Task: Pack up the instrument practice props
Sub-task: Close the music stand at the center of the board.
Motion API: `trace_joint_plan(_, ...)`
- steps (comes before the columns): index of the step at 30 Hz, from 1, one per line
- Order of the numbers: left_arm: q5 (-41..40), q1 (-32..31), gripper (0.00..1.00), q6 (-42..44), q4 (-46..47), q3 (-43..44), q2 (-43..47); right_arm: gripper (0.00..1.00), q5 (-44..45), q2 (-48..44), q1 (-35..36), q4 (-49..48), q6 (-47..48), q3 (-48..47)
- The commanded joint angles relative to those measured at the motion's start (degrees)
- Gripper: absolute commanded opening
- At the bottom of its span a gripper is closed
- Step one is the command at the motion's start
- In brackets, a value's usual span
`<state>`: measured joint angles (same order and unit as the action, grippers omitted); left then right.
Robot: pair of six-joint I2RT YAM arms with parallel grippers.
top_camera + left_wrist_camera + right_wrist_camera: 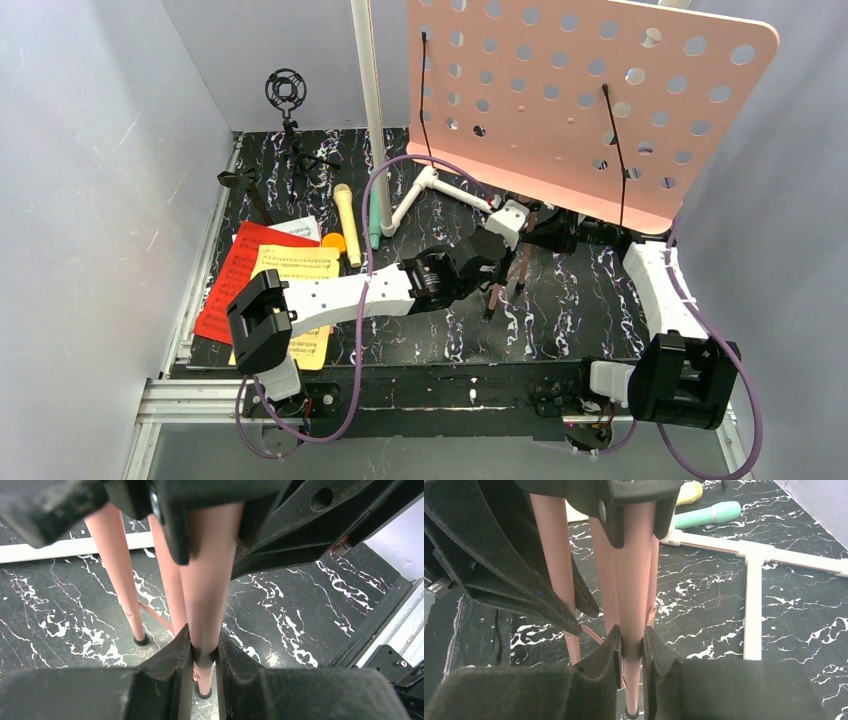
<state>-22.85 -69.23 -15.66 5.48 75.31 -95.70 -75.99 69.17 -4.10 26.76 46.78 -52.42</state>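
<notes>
The pink hole-punched music stand point(590, 100) stands upright at the back right on its tripod legs point(497, 285). My left gripper point(526, 226) is shut on one pink leg just below the black hub, and the left wrist view shows the gripper point(204, 652) pinching that leg point(207, 595). My right gripper point(552, 236) is shut on a leg from the right side, and the right wrist view shows the gripper point(630, 645) clamping its leg point(634, 580). A yellow microphone point(345, 222) and a mint-green microphone point(374, 218) lie at the back left. Yellow sheet music point(300, 272) lies on a red folder point(232, 282).
A white pipe frame point(445, 188) with a tall upright pole point(367, 80) stands behind the tripod, and its bars show in the right wrist view point(751, 575). A black shock-mount stand point(288, 100) is at the back left. Grey walls close both sides.
</notes>
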Motion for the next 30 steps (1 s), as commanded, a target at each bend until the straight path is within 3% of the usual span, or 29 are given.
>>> trace_joint_plan(1, 4.73, -0.65, 0.0, -2.82, 8.87, 0.13, 3.14, 0.01, -7.51, -2.63, 2.52, 6.06, 0.96, -2.54)
trace_joint_plan(9, 4.65, -0.64, 0.31, -5.15, 10.84, -4.81, 5.81, 0.01, -5.6, -3.83, 2.52, 4.89, 1.37, 0.84)
trace_joint_plan(19, 5.05, -0.64, 0.52, -4.81, 13.42, -11.58, 10.58, 0.01, -5.22, -4.3, 2.52, 4.09, 1.34, 2.28)
trace_joint_plan(25, 5.99, -0.64, 0.73, -2.73, 15.13, -17.32, 15.86, 0.01, -5.48, -4.39, 2.52, 3.93, 1.23, 2.58)
trace_joint_plan(30, 5.79, -0.64, 0.85, -1.46, 17.2, -21.91, 20.27, 0.01, -5.66, -4.39, 2.52, 3.75, 1.16, 2.84)
